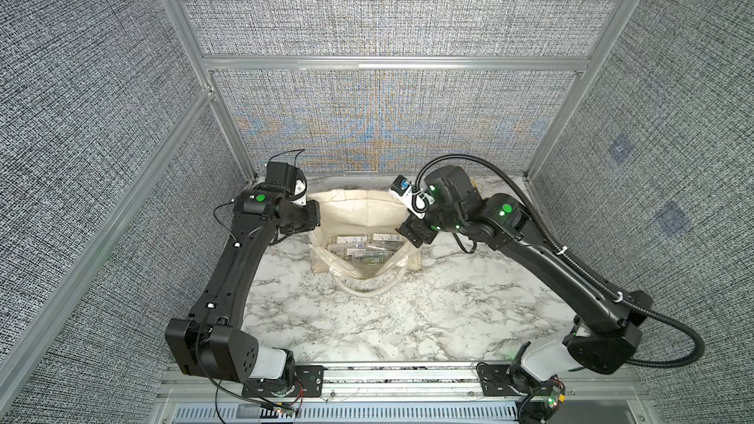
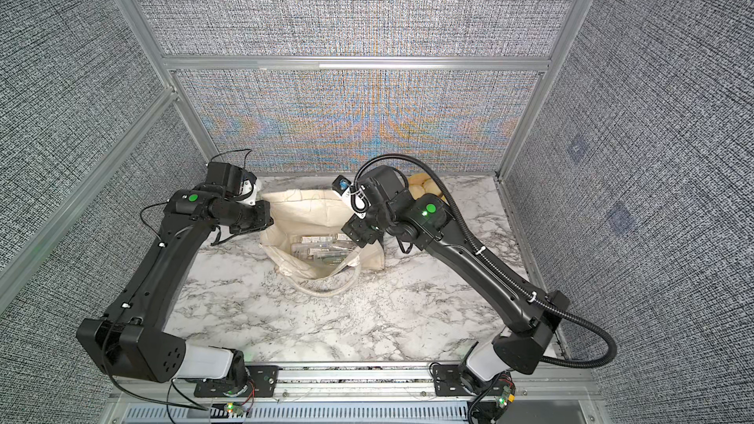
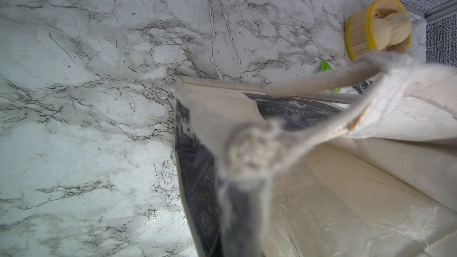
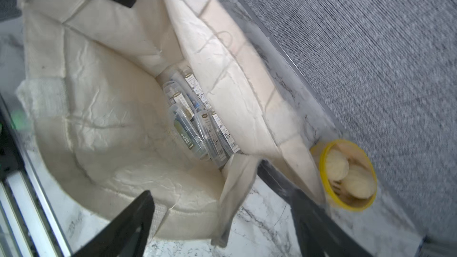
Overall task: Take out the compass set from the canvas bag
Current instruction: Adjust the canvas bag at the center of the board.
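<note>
The canvas bag [image 1: 359,208] stands open on the marble table, cream inside, with its mouth facing up. In the left wrist view its dark printed panel [image 3: 195,169] shows. Several clear plastic compass set cases [image 1: 359,244] [image 4: 195,122] lie on the bag's bottom. My left gripper [image 1: 313,217] is at the bag's left rim, shut on bunched canvas [image 3: 247,156]; its fingers are hidden by the cloth. My right gripper [image 4: 222,226] hangs over the bag's right rim [image 1: 411,234], its black fingers [image 4: 123,226] wide open. A loose flap of canvas [image 4: 235,189] hangs between them.
A small yellow steamer basket [image 4: 346,189] [image 3: 358,35] with pale buns stands at the back right, by the wall. The bag's pale loop handles [image 1: 367,289] trail onto the table in front of it. Grey fabric walls close in the back and both sides.
</note>
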Robot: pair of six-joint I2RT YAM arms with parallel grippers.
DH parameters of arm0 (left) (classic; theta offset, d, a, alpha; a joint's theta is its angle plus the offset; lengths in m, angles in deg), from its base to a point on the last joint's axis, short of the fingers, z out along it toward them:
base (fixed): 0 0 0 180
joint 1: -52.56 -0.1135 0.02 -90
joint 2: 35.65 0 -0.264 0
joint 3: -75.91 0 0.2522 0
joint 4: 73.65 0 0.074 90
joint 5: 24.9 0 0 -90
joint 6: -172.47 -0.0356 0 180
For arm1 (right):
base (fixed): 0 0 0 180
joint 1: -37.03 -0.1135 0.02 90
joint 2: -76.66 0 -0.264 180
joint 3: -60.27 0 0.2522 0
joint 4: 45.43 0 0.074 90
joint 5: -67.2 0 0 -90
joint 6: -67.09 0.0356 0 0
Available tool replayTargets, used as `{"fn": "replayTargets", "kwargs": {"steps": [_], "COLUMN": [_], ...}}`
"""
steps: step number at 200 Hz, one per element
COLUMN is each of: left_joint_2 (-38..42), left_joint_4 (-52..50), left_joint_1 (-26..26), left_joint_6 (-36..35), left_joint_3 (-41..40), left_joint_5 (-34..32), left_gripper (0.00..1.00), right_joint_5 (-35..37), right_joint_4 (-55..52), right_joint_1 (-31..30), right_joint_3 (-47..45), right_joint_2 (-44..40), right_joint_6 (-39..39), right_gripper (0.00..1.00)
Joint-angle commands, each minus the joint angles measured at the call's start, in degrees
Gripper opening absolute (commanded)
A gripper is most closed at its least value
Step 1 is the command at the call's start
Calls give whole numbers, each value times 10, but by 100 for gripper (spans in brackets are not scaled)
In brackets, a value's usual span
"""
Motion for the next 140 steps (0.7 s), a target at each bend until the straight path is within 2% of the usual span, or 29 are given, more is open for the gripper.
{"fn": "replayTargets", "kwargs": {"steps": [1, 29, 61, 82, 100, 122, 140], "left_joint_2": [8, 18, 31, 38, 41, 41, 41], "left_joint_4": [12, 16, 7, 5, 9, 11, 10], "left_joint_1": [-1, -1, -1, -1, -1, -1, -1], "left_joint_6": [-11, -20, -40, -47, -49, -51, -55], "left_joint_3": [4, -1, -11, -22, -30, -35, -42], "left_joint_5": [15, 21, 17, 15, 20, 26, 22], "left_gripper": [0, 0, 0, 0, 0, 0, 0], "right_joint_5": [-70, -84, -152, -186, -180, -155, -147], "right_joint_4": [-18, -113, -150, -159, -143, -143, -138], "right_joint_1": [0, 18, 58, 71, 75, 78, 76], "right_joint_3": [92, 267, 373, 396, 393, 405, 405], "right_joint_2": [76, 212, 305, 339, 360, 385, 383], "right_joint_6": [-164, -234, -245, -247, -243, -233, -222], "right_gripper": [92, 94, 94, 91, 88, 80, 69]}}
